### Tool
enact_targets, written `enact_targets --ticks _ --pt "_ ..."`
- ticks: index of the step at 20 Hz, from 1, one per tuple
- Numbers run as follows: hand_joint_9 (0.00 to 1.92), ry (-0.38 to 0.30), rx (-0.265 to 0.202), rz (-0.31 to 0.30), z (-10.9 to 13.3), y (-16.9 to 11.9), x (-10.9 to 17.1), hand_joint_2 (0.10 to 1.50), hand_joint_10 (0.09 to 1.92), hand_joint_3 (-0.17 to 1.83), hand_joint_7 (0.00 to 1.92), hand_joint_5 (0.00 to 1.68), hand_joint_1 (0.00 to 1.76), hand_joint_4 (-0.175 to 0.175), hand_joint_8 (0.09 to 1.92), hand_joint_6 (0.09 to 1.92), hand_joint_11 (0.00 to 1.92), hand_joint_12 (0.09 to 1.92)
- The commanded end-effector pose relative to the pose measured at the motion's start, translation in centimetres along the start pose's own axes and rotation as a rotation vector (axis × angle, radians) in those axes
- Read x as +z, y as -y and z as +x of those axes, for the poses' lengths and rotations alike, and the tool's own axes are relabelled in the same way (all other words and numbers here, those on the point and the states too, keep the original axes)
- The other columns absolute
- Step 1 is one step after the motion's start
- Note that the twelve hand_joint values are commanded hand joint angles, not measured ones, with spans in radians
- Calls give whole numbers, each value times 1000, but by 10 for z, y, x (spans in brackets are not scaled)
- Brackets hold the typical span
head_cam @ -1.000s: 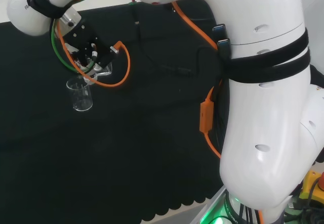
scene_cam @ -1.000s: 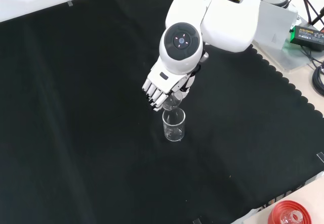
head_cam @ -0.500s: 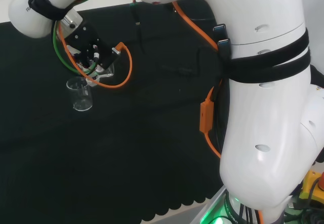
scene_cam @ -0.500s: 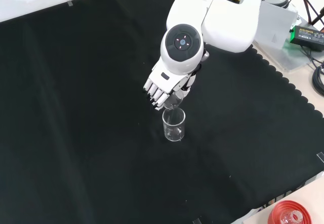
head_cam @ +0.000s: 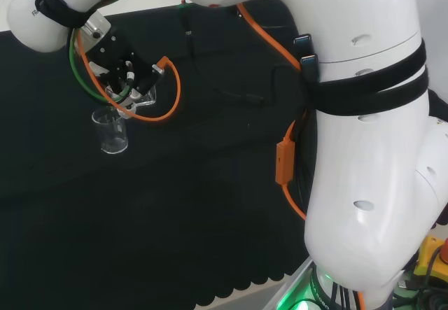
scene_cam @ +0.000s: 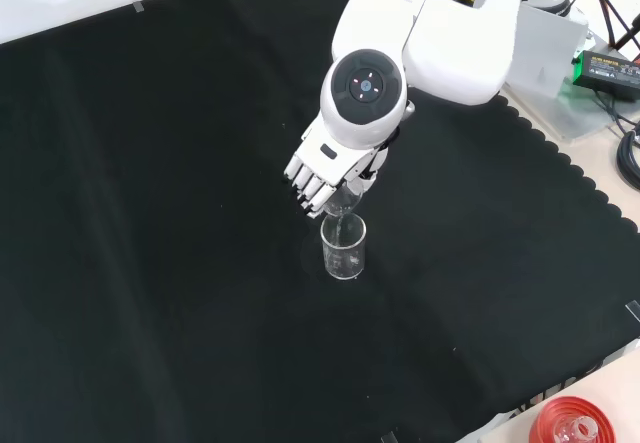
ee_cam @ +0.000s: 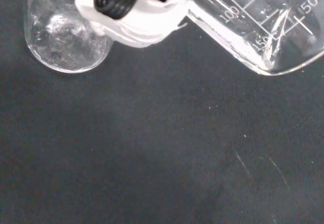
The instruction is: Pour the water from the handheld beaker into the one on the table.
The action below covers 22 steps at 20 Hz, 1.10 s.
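Hand: I see the hand (scene_cam: pixel 322 168) just above centre in the front view, fingers curled round the held beaker (scene_cam: pixel 343 201); in the head view it sits upper left (head_cam: pixel 126 79).
Held beaker: tilted, its lip pointing down over the table beaker (scene_cam: pixel 343 247); in the wrist view its graduated wall (ee_cam: pixel 263 27) lies slanted, and I can make out clear water pooled at the low edge.
Table beaker: upright on the worktop (scene_cam: pixel 150 213), centre of the front view, right below the hand; in the head view at left, under the fingers (head_cam: pixel 112 131). In the wrist view its round bottom (ee_cam: pixel 66 37) shows wet glints; how much it holds I cannot tell.
Gap between beakers: from the front view the held lip looks just above the table beaker's rim; whether they touch I cannot tell.
In the way: the white link with its grey cap (scene_cam: pixel 365 88) stands before the wrist in the front view but leaves the back of the hand in view. In the head view the arm's big links (head_cam: pixel 364 149) take up the right side.
Cables: orange cable (head_cam: pixel 164 93) loops beside the hand in the head view.
Around: a red ribbed ring (scene_cam: pixel 575 425) sits at the lower right corner of the front view, well apart from the beakers.
Cloth: bare black around the table beaker.
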State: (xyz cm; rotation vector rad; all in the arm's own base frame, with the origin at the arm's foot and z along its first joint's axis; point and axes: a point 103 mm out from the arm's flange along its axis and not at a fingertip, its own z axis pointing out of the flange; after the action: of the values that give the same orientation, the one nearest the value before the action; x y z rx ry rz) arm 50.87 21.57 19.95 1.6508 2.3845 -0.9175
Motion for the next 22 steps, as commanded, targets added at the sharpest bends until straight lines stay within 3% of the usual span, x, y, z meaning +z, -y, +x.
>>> enact_targets --ticks 1,9,22 --pt "1301 11 -2 6 2 1 -2 1075 723 -175 1248 1068 1411 -130 578 827 840 893" --pt "1306 59 25 41 21 -2 -16 1075 716 -175 1248 1069 1411 -129 577 826 840 892" --pt "1311 98 41 73 24 -3 -17 1074 708 -175 1249 1070 1411 -129 574 825 840 890"
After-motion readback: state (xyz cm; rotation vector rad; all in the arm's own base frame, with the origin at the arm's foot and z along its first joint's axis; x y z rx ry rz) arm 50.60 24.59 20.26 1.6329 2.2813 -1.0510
